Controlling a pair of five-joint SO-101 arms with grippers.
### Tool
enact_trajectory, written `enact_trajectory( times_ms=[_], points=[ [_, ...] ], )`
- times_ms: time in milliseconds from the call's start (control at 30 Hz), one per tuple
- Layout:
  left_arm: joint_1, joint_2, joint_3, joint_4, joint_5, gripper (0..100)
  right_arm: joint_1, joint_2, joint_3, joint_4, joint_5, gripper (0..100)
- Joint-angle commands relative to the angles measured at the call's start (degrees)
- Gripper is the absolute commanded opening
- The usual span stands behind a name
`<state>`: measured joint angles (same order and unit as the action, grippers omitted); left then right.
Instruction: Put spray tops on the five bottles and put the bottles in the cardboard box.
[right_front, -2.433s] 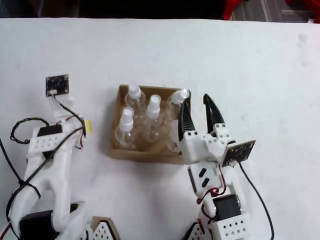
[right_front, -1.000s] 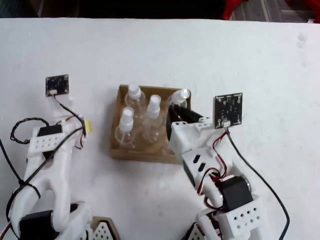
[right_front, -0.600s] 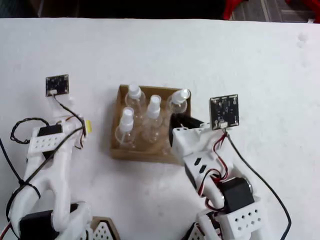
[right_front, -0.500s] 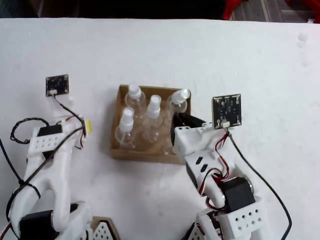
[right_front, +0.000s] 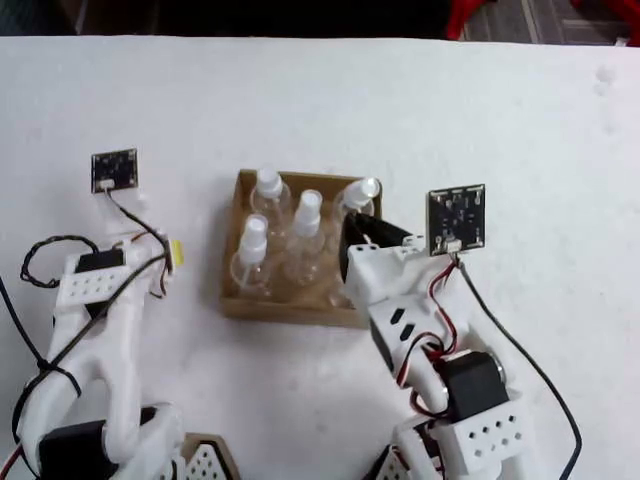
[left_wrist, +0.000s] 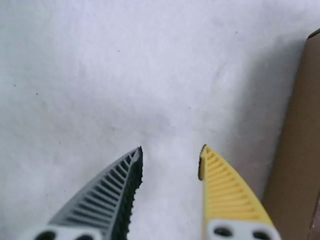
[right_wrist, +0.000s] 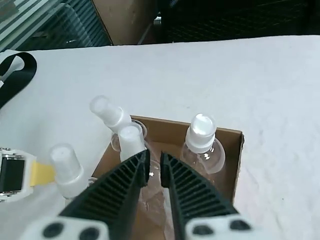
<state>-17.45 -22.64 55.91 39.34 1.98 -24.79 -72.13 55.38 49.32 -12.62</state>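
I see a matt brown cardboard box (right_front: 290, 310), glossy clear plastic bottles (right_front: 250, 265) with smooth white plastic spray tops (right_front: 308, 205), a rough white cloth table cover (right_front: 520, 120), ribbed black plastic on the right gripper (right_wrist: 154, 160)

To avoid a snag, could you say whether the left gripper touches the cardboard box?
Apart: high view shows bare table between left gripper and cardboard box.

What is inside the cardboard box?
Four clear bottles with white spray tops sit in the cardboard box. The right gripper hangs over the box's right side, so whatever lies beneath it, perhaps a fifth bottle, is covered.
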Motion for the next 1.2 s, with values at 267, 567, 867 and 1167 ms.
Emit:
enact_trajectory(
  times_ms=[267,567,867,1167],
  points=[
    [0.3,-0.4,-0.9,-1.1,-0.6,18,15.5,-2.3,-12.7,-3.4,1.1,1.5],
    [-4.6,-0.7,-10.1,7.6,-0.4,17,27.4,3.4,-15.0,-0.7,0.9,1.5],
    [-5.3,-0.7,-40.3,34.4,-0.5,3,25.7,-8.3,-27.1,10.9,1.5,1.7],
    [-5.5,-3.5,-58.4,51.2,-7.3,2,24.7,-19.1,-26.9,17.3,4.7,1.5]
  ],
)
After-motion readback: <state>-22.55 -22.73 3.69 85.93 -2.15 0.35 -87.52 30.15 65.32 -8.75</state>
